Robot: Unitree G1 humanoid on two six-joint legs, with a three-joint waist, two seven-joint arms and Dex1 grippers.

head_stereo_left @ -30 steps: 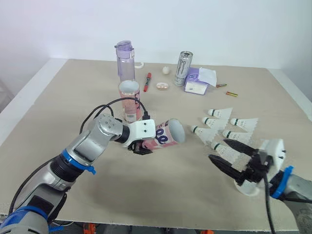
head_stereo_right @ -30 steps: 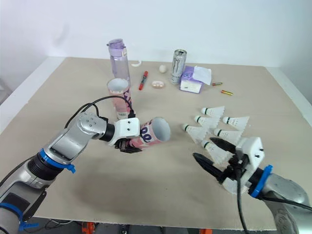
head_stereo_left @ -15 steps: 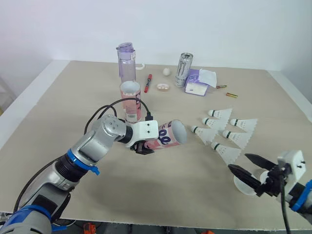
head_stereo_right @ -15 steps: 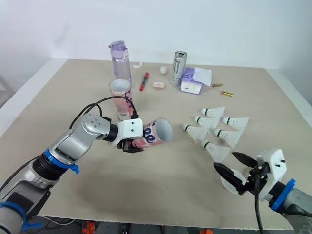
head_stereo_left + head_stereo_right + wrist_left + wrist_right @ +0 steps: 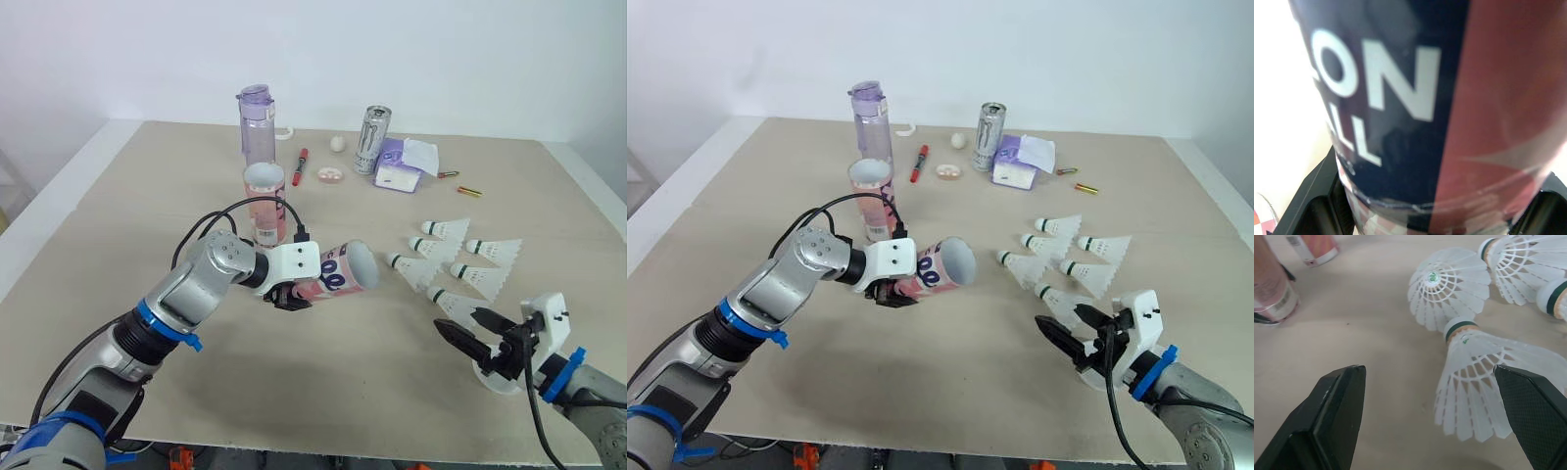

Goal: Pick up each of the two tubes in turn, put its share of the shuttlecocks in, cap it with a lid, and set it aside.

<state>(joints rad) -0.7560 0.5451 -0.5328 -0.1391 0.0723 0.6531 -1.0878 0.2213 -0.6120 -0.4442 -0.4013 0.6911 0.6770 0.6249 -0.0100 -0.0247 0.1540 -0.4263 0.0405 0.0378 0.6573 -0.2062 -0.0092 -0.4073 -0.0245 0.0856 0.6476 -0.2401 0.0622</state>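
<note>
My left gripper [image 5: 287, 296] is shut on a pink and navy tube [image 5: 338, 272], held tilted low over the table with its open mouth facing up and to the right; the left wrist view shows its printed wall [image 5: 1415, 98] between the fingers. A second pink tube [image 5: 265, 201] stands upright behind it. Several white shuttlecocks [image 5: 431, 266] lie at the right. My right gripper [image 5: 475, 331] is open just above the table, its tips short of the nearest shuttlecock [image 5: 1474, 377]. A white lid [image 5: 500, 380] lies beneath the right wrist.
At the back stand a purple water bottle [image 5: 255, 122], a silver can [image 5: 372, 137] and a purple tissue pack [image 5: 402, 164]. A red marker [image 5: 297, 164], a small white ball [image 5: 338, 144] and a small round lid [image 5: 329, 175] lie nearby. The table's front edge is close below my arms.
My right gripper first drew back to the near right, then came forward to the left toward the nearest shuttlecock, staying open. The left gripper kept the tube in place.
</note>
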